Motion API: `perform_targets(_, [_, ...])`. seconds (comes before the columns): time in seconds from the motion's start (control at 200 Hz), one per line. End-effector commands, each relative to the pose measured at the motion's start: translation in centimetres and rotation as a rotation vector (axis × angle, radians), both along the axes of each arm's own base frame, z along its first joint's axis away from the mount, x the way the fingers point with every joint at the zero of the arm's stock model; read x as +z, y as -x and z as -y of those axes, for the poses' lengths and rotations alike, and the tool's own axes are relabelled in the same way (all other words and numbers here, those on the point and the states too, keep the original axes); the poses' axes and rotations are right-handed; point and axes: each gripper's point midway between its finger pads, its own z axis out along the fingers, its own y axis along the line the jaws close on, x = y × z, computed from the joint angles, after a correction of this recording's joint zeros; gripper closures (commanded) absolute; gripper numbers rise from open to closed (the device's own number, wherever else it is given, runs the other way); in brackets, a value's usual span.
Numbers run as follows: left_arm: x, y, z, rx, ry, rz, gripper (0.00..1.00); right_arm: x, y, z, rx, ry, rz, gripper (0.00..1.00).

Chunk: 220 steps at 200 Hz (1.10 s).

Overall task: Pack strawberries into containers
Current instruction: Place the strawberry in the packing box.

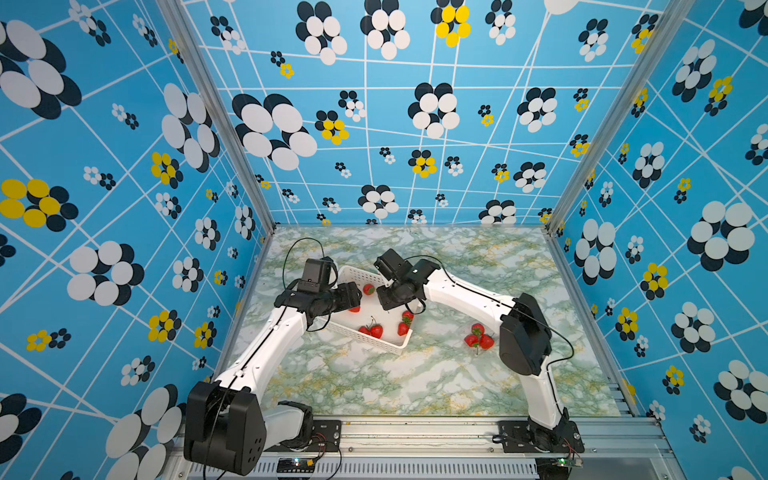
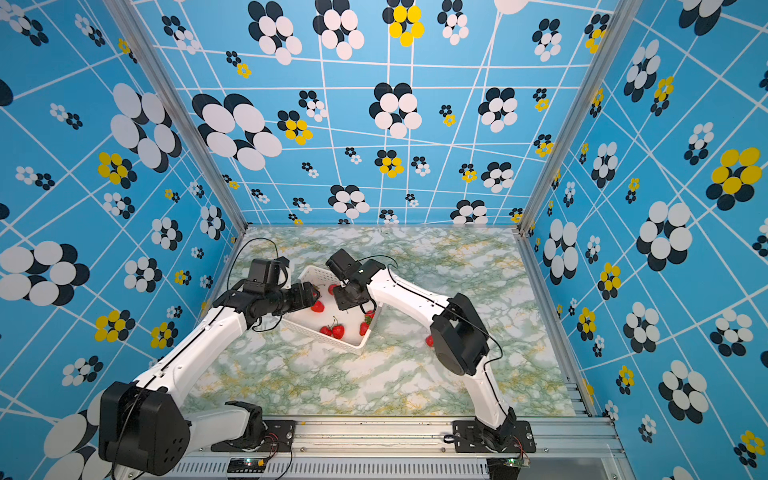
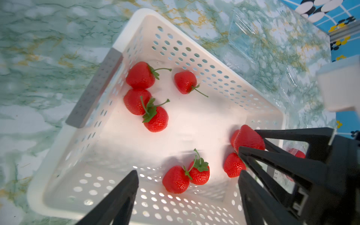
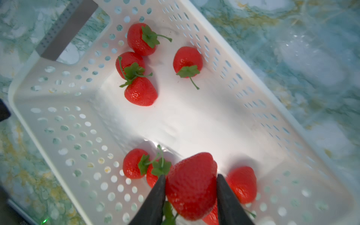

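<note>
Pickup step: right gripper (image 4: pixel 191 176) clamps small red strawberry (image 4: pixel 191 187) over white perforated plastic basket (image 4: pixel 58 136); left gripper (image 3: pixel 188 171) wide, empty. Next: likely transfer into clear plastic punnet (image 3: pixel 243 39) beside basket.

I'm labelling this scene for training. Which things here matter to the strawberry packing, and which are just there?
In the job: strawberries; held strawberry in right end effector; clear containers; open left end effector.
Just there: basket (supply only); table; patterned walls.
</note>
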Motion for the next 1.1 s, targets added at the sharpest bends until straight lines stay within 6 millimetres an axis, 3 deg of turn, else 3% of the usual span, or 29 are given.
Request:
perform_targets(0.0, [1.9,-0.7,2.7,-0.060,-0.029,0.053,0.18,1.7,-0.2,4.5,-0.110,0.016,0.052,0.74])
perform_targets(0.27, [2.4,-1.0,11.4,-0.240,-0.002,0.049,0.18,1.7,4.3,14.5,-0.292,0.057,0.057,0.73])
perform_targets(0.515, [2.6,0.0,19.5,-0.395,0.023,0.040,0.18,-0.4,7.2,20.4,-0.422,0.045,0.035,0.73])
perform_targets(0.635, [2.1,0.8,22.6,-0.454,0.034,0.022,0.18,-1.6,7.9,21.9,-0.451,0.052,0.022,0.73])
perform_targets(0.78, [0.5,1.8,25.0,-0.471,0.069,-0.026,0.19,-3.5,8.0,22.1,-0.457,0.041,-0.008,0.72])
perform_targets(1.094, [-2.1,4.3,27.1,-0.516,0.083,-0.107,0.19,-5.5,7.1,21.9,-0.458,0.065,-0.033,0.72])
